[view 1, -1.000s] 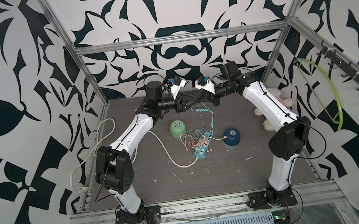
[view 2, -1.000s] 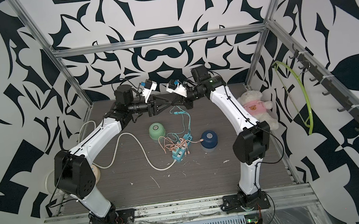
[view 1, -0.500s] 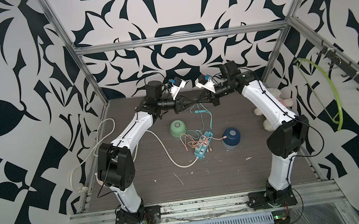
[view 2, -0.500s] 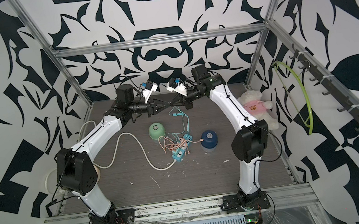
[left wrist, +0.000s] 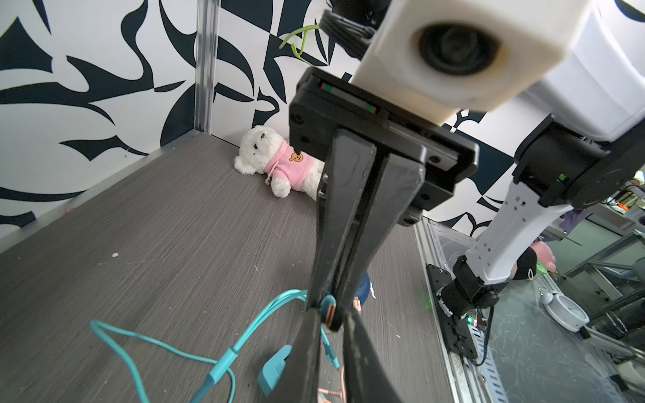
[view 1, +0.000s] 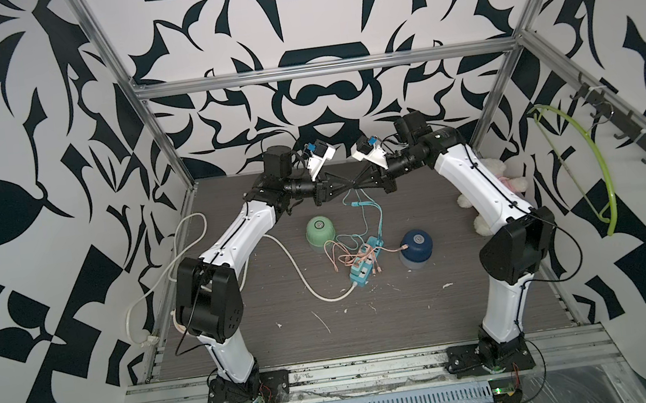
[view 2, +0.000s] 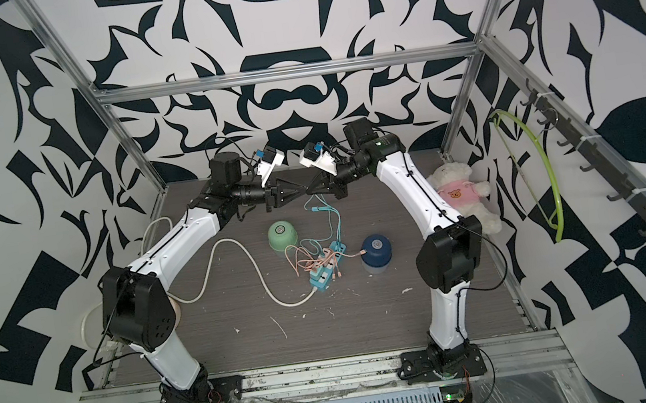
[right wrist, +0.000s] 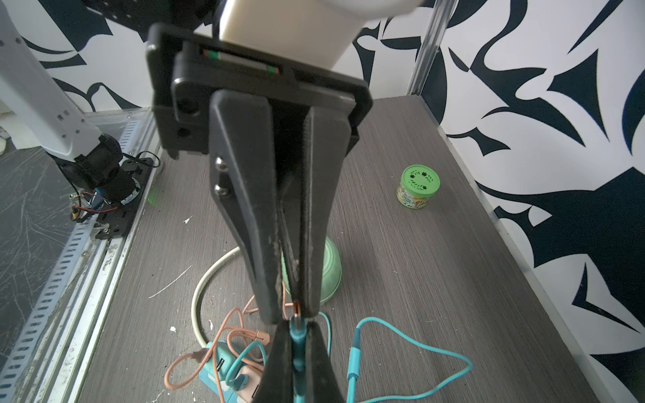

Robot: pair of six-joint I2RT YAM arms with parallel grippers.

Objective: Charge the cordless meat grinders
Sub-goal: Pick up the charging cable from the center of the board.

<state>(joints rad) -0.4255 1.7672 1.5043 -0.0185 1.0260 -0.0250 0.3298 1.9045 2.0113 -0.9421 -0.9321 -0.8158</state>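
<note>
teal charging plug (left wrist: 328, 311) pinched by left gripper (view 1: 349, 188) and right gripper (view 1: 359, 185); mint grinder (view 1: 320, 230) beneath them.

Bright, even, diffuse light with faint shadows — top views bow at the edges; wrist views blur the near foreground.

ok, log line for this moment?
right gripper: shut on teal plug | left gripper: pinching its tip | mint grinder: unplugged

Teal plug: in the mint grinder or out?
Out. The teal plug is pinched in the air between left pincer and right pincer; the mint grinder sits apart below.
</note>
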